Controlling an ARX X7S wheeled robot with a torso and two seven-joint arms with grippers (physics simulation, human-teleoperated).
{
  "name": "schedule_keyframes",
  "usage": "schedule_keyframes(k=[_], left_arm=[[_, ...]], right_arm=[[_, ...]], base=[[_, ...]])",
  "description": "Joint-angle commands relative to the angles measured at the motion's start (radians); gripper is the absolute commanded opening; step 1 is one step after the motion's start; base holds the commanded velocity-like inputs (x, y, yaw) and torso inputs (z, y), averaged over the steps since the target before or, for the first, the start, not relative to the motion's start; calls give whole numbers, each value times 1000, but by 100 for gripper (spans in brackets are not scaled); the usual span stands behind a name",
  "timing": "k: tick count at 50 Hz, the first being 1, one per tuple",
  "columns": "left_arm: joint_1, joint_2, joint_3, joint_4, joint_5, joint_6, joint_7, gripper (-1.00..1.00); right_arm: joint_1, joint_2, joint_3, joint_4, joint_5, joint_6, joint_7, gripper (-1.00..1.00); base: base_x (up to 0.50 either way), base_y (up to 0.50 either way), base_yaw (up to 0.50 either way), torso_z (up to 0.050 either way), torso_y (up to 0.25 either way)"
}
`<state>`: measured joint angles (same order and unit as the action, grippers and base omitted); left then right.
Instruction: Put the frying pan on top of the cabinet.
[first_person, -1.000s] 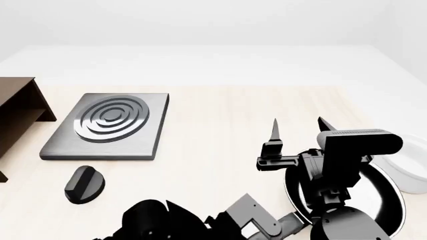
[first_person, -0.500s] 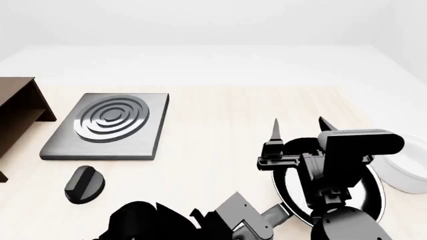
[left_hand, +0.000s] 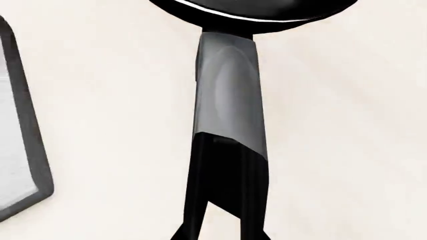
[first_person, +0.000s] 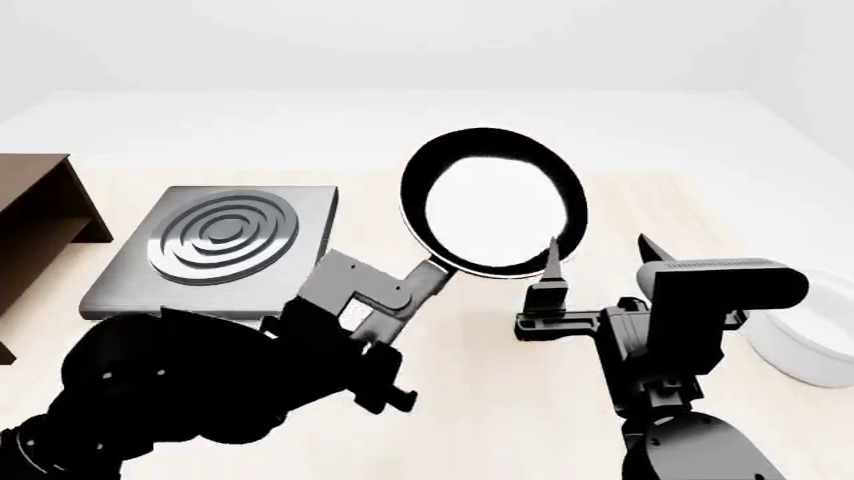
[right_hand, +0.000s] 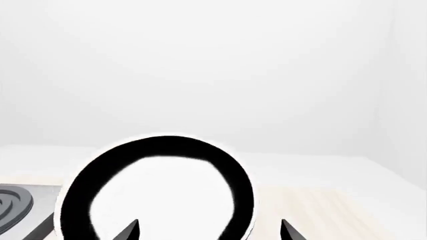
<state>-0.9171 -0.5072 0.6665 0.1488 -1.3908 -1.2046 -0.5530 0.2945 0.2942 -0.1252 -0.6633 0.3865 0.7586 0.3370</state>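
One long lever is the risk: the left gripper (first_person: 378, 318) is clenched only on the handle's end, holding the frying pan (first_person: 494, 210) raised ahead of it, so it could twist loose before reaching the cabinet (first_person: 30, 225); the right gripper (first_person: 594, 258) stands released nearby.

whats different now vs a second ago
The left gripper has lifted the frying pan by its handle, off the table by the white bowl, up and leftward; it now hangs tilted in the air between the arms. The left arm has swung up and left, hiding the small black knob. The right gripper, stove plate and cabinet have stayed put.
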Motion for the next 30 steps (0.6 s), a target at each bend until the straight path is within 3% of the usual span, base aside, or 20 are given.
schedule_keyframes(k=[1, 10, 16, 20, 24, 26, 30], left_arm=[[-187, -45, -146, -169, 31, 27, 9, -100], [-303, -38, -227, -349, -26, 25, -10, -100], [-431, 5, -273, -535, -71, 3, -142, -100], [-533, 46, -299, -715, -43, 43, -299, -100], [-597, 63, -301, -798, 6, 101, -352, -100], [-651, 81, -274, -882, 57, 134, -324, -100], [-817, 150, -139, -1197, 252, 283, -123, -100]], right_arm=[[0, 3, -6, 6, 2, -4, 5, 100], [4, 3, -16, 22, -2, -12, 7, 100], [6, 5, -18, 24, 1, -12, 8, 100], [7, 6, -17, 25, 3, -13, 10, 100], [7, 6, -22, 28, 1, -16, 12, 100], [7, 6, -24, 31, 0, -16, 13, 100], [8, 9, -18, 30, 6, -15, 13, 100]], base=[[0, 0, 3, 0, 0], [0, 0, 0, 0, 2], [0, 0, 0, 0, 3], [0, 0, 1, 0, 0], [0, 0, 1, 0, 3], [0, 0, 0, 0, 5], [0, 0, 0, 4, 3]])
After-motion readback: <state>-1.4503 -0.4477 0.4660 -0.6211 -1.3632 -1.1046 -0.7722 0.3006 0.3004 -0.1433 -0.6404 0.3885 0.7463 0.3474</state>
